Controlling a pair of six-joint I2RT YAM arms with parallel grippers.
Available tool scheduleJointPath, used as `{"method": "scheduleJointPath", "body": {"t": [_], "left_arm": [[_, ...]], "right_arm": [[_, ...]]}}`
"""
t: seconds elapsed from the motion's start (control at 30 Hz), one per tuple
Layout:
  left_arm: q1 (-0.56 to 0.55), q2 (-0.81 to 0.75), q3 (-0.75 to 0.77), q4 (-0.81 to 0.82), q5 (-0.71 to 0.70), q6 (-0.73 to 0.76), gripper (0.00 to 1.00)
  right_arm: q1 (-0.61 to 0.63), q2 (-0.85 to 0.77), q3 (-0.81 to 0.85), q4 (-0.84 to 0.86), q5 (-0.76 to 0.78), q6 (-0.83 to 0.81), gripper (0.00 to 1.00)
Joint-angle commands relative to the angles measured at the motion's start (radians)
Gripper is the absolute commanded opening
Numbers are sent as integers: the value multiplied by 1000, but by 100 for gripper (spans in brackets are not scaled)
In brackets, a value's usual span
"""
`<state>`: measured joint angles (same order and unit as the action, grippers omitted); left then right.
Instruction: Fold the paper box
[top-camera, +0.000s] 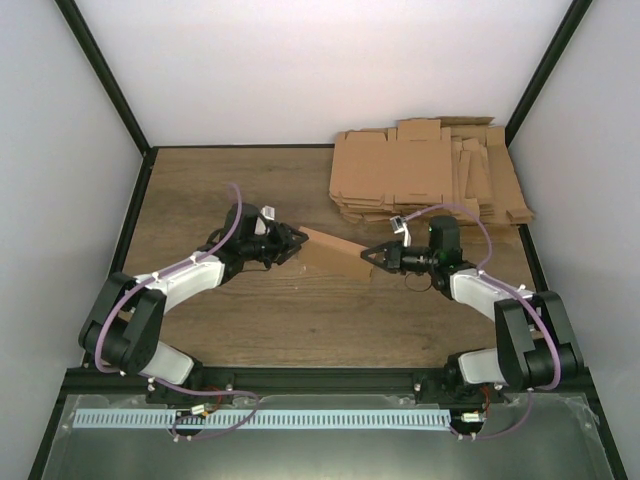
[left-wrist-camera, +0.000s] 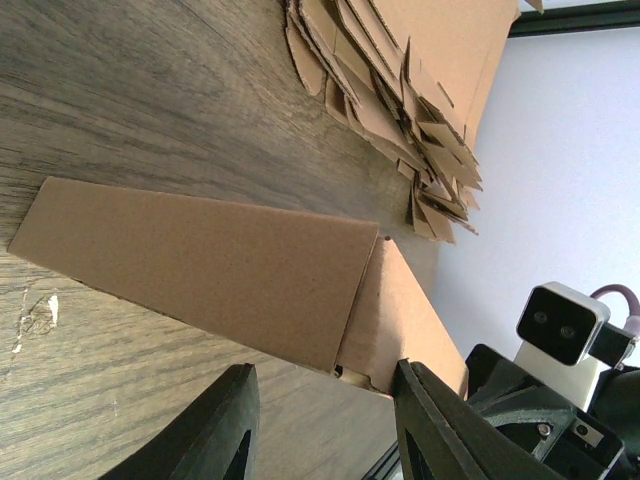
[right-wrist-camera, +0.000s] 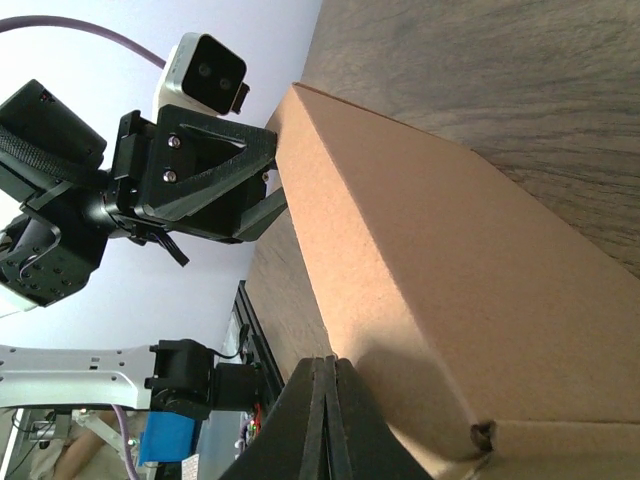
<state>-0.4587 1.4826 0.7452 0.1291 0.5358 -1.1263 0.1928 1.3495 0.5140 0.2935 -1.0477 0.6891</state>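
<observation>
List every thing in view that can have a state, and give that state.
paper box: partly folded, sides raised, lying between the two arms.
left tool: open, jaws apart at one end of the box.
right tool: shut, tips at the other end of the box.
pile of cardboard blanks: flat, unfolded, loosely stacked at the far right.
</observation>
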Motion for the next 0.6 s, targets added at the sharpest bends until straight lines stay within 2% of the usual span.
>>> {"method": "scheduleJointPath", "body": {"t": [0.0,0.17,0.27,0.37,0.57], "left_arm": [[-10,24,-10,-75,-11,5,40],[-10,9,3,-103,-15,18,43],[-9,-17,24,-161,-50,44,56],[-6,-56,40,-213,-91,65,64],[8,-122,127,-339,-137,134,70]], "right_arm": [[-2,20,-19,-76,83,-43,1],[-1,14,-8,-108,96,-64,1],[-1,24,-10,-110,103,-70,1],[-1,41,-10,-109,109,-79,1],[-1,48,1,-112,116,-86,1]]}}
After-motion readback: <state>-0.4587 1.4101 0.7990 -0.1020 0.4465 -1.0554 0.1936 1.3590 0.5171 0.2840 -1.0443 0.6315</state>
